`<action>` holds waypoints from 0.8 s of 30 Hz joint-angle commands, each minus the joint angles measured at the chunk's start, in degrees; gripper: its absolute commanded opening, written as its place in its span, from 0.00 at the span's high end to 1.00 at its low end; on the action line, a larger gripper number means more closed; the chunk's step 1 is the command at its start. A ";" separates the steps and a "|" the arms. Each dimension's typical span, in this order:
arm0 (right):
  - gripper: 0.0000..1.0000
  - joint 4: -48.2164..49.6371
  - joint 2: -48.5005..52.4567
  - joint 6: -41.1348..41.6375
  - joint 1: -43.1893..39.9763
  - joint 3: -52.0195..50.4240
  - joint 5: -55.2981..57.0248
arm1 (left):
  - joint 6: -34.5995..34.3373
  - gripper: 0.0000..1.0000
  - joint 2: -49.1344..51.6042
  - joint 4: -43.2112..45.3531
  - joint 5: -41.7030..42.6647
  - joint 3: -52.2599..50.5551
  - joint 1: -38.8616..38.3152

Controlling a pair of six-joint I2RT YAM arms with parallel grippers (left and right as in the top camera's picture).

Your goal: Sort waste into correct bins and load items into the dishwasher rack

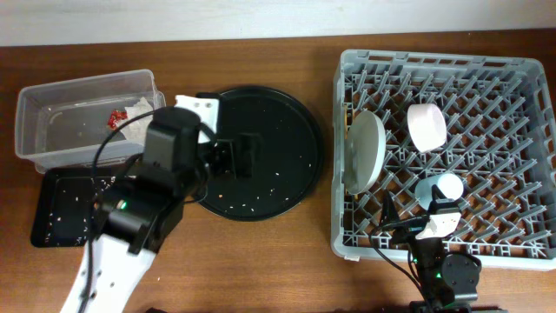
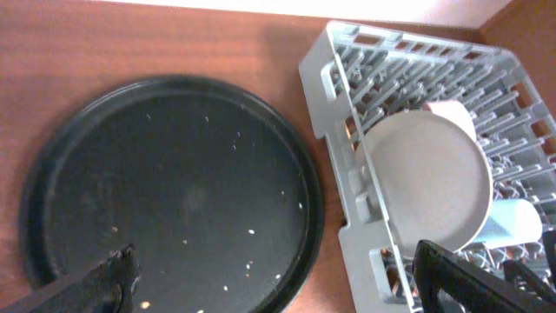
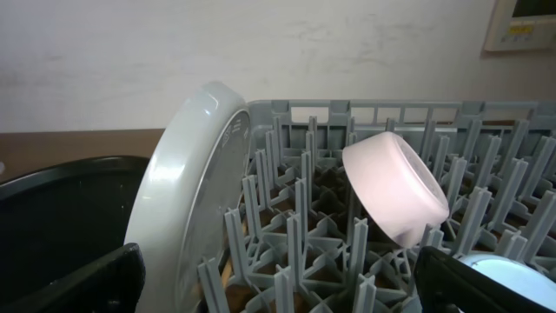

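The plate (image 1: 365,152) is stood on edge along the left wall of the rack (image 1: 452,59). The bowl (image 1: 426,126) is tilted on pegs to its right, and the cup (image 1: 439,189) lies nearer the rack's front. The right gripper (image 3: 278,261) is spread wide at the rack's front edge, with plate and bowl ahead of its fingers and nothing gripped. The left gripper (image 2: 274,261) is spread wide and empty over the round tray (image 2: 174,200) left of the rack.

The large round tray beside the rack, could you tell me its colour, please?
The round tray is black, dotted with pale crumbs; clearest in the left wrist view.
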 commanded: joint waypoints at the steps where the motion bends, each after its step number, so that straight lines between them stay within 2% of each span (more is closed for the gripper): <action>1: 0.02 -0.15 -0.37 -0.37 -0.33 -0.42 -0.50 | 2.43 0.00 -5.79 -7.10 -11.26 -0.37 0.20; 3: 0.02 -0.15 -0.37 -0.37 -0.31 -0.42 -0.50 | 3.06 0.00 -5.95 -9.53 -16.13 -0.42 0.20; 5: 0.02 -0.15 -0.37 -0.37 -0.31 -0.42 -0.50 | 6.05 0.00 -5.38 -7.56 -17.86 -0.85 0.31; 6: 0.02 -0.15 -0.37 -0.37 -0.33 -0.42 -0.50 | 9.60 0.00 -6.58 -0.52 -18.25 -4.70 1.53; 7: 0.02 -0.15 -0.37 -0.37 -0.33 -0.42 -0.50 | 10.14 0.00 -11.43 9.07 -17.90 -12.48 3.78; 9: 0.02 -0.15 -0.37 -0.37 -0.33 -0.42 -0.50 | 10.12 0.00 -24.02 22.47 -14.69 -29.05 8.09; 11: 0.02 -0.15 -0.37 -0.37 -0.33 -0.42 -0.50 | 10.10 0.00 -36.00 27.89 -14.34 -40.85 10.12; 14: 0.02 -0.15 -0.37 -0.37 -0.31 -0.42 -0.50 | 10.12 0.00 -53.86 28.65 -17.40 -51.58 11.50; 16: 0.02 -0.15 -0.37 -0.37 -0.33 -0.42 -0.50 | 10.10 0.00 -59.10 29.31 -17.31 -56.28 13.57; 20: 0.02 -0.15 -0.37 -0.37 -0.31 -0.42 -0.50 | 10.10 0.00 -66.66 38.23 -17.18 -68.89 14.91; 24: 0.02 -0.15 -0.37 -0.37 -0.31 -0.42 -0.50 | 10.12 0.00 -66.47 37.64 -17.16 -70.20 15.13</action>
